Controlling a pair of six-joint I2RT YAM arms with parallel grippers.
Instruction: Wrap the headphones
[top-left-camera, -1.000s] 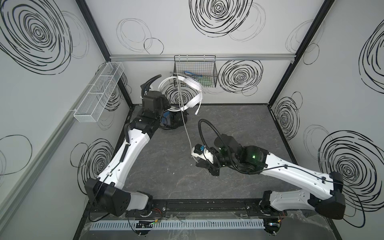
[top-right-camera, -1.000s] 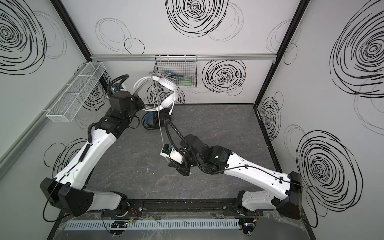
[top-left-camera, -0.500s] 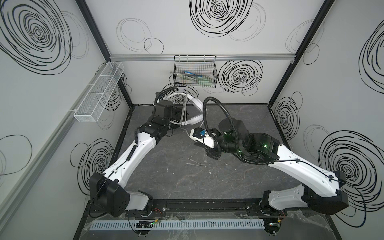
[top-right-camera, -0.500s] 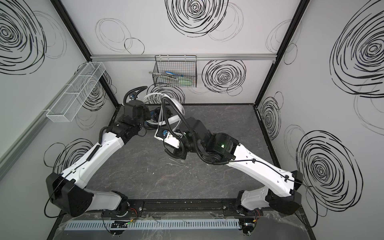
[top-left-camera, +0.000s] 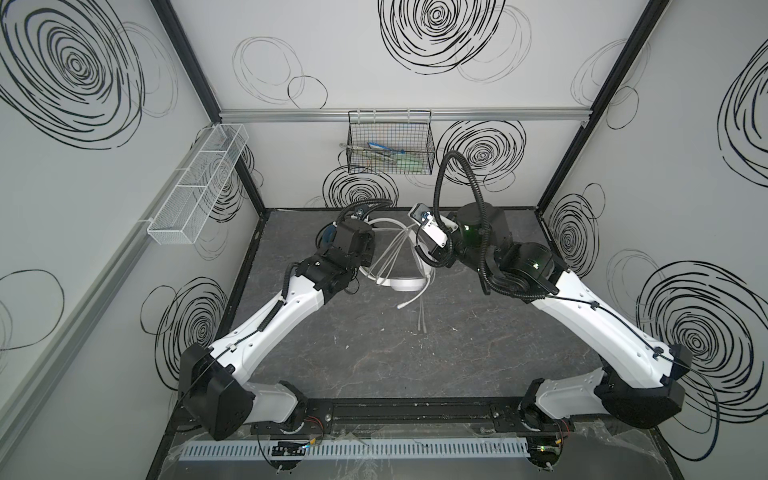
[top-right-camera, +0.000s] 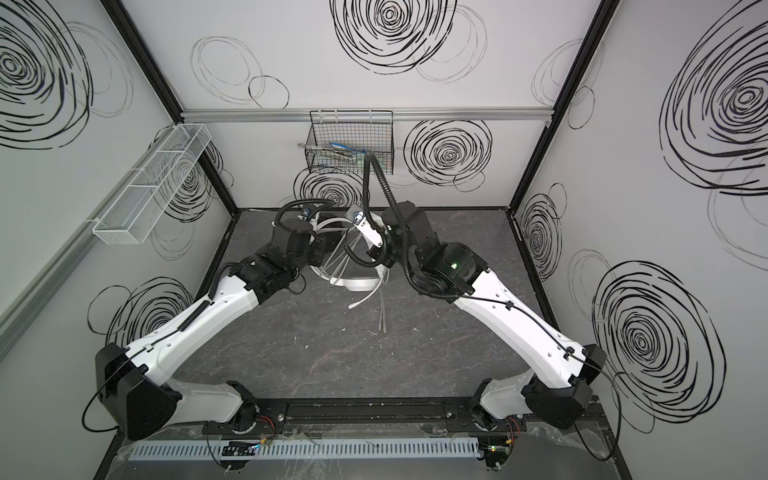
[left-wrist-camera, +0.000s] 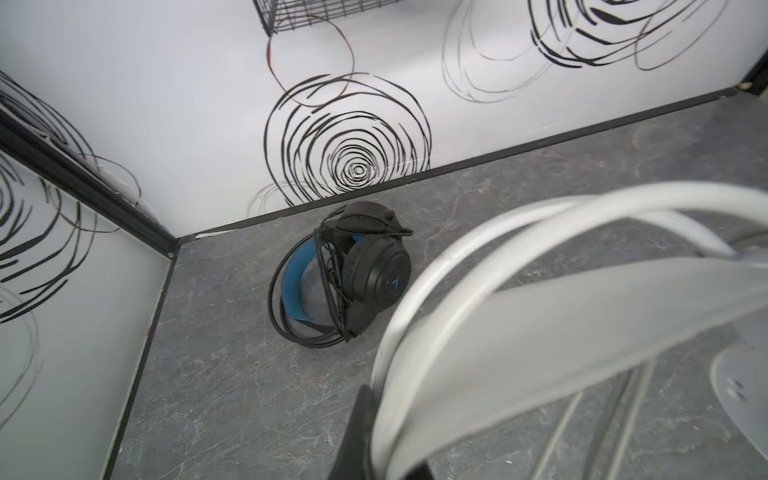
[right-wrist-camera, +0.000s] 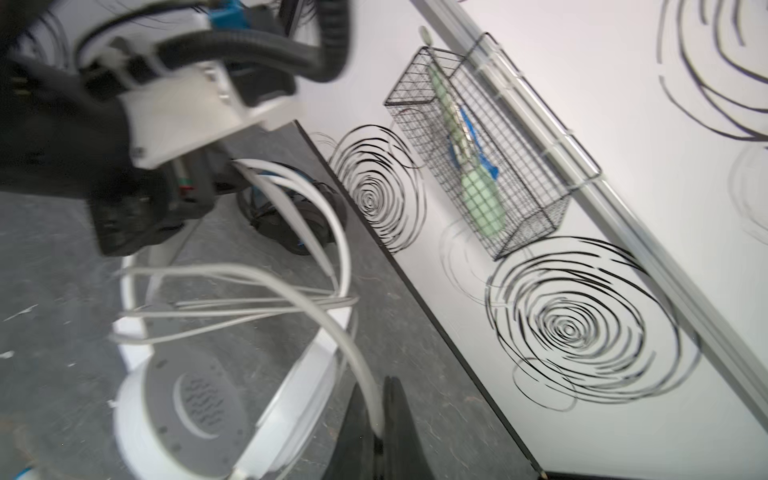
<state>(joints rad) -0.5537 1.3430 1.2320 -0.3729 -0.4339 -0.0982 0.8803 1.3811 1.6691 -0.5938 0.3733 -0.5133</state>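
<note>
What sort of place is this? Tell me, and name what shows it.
Likely a robot test cell, not a home: white walls covered in black scribbled spirals, two robot arms mounted on a front rail, a wire basket hung on the back wall.

Matt black headset (left-wrist-camera: 376, 270), smooth white headset (right-wrist-camera: 183, 419), wire basket (top-left-camera: 390, 124)

Black wire basket (top-left-camera: 357, 133) back wall; white mesh tray (top-left-camera: 172, 235) left wall.

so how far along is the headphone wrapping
Done: the black headset sits aside, its cable coiled around it. In hand: the left gripper holds the white headset by its band and the right gripper pinches the white cable, with several loops on. Left: the loose tail at the right gripper.
</note>
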